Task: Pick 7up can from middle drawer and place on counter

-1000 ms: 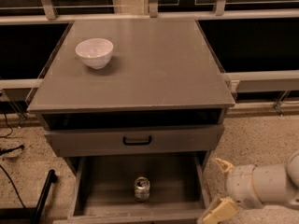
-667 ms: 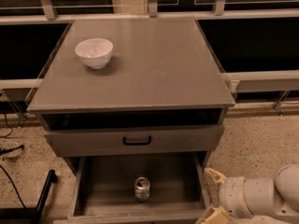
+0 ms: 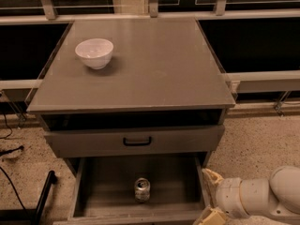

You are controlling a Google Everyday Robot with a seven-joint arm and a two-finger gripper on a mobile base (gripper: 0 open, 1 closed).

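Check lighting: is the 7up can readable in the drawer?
Camera view: dim warm light; 7up can stands visible in the shadowed middle drawer, top glinting; faint sheen on the counter; end effector, open, bright at lower right beside the drawer.

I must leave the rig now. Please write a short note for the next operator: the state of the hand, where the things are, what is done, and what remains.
The hand is open and empty, low at the right, just outside the right wall of the middle drawer and apart from the can.
The 7up can stands upright on the drawer floor, near the front.
The middle drawer is pulled open.
The counter carries a white bowl at its back left.
Done: drawer open.
Left: reach in, grasp the can, lift it, set it on the counter.
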